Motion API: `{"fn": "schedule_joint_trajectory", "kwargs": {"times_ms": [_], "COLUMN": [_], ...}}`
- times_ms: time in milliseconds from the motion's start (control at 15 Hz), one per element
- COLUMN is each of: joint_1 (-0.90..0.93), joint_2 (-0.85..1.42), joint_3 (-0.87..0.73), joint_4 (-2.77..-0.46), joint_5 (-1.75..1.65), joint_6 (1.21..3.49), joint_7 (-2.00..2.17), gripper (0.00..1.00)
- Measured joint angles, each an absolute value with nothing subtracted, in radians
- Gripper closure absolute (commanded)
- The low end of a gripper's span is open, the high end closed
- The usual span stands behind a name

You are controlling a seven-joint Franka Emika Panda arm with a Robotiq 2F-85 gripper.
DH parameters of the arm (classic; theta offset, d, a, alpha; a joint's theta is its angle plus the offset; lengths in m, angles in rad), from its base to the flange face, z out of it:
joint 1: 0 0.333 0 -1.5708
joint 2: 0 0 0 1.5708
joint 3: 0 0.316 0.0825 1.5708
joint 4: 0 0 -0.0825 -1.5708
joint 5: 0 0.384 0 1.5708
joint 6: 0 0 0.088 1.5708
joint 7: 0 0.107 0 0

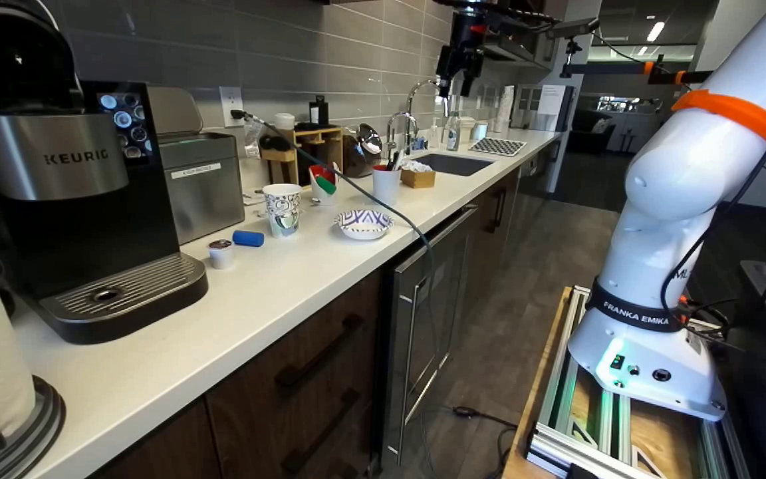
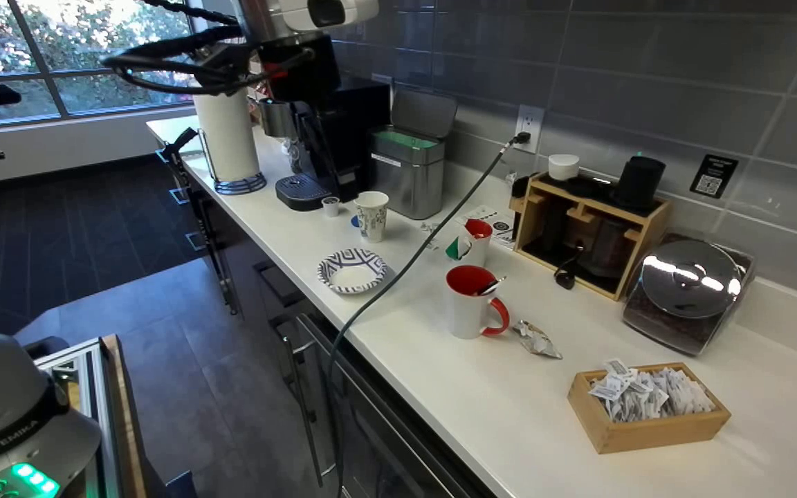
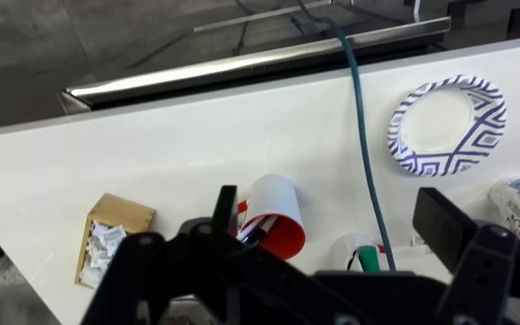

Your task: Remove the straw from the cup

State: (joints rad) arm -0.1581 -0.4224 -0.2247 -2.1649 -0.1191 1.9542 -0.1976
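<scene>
No small dark brownish cup and no long thin dark straw show in the views; they are out of view or hidden. A white mug with a red inside [image 2: 464,315] stands upright on the counter and holds several thin pen-like sticks [image 2: 490,286]. The mug shows also in the wrist view [image 3: 274,198] and in an exterior view [image 1: 386,186]. My gripper [image 1: 457,88] is open and empty, high above the counter. In the wrist view its fingers [image 3: 332,210] are wide apart, and the left finger overlaps the mug's handle side without visible contact.
A cable [image 2: 416,252] hangs across the counter from the wall outlet. A patterned paper bowl [image 2: 352,271], a paper cup [image 2: 371,218], a smaller white mug with red and green [image 2: 474,245], and a wooden box of packets [image 2: 647,432] stand around. A coffee machine [image 1: 84,159] is at the end.
</scene>
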Motion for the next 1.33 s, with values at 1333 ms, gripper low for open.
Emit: {"fn": "schedule_joint_trajectory", "kwargs": {"times_ms": [1333], "joint_1": [-0.127], "joint_2": [-0.125], "joint_3": [-0.398], "joint_4": [-1.987], "joint_5": [0.14], "joint_6": [2.092], "joint_7": [-0.716], "gripper": [0.0]}}
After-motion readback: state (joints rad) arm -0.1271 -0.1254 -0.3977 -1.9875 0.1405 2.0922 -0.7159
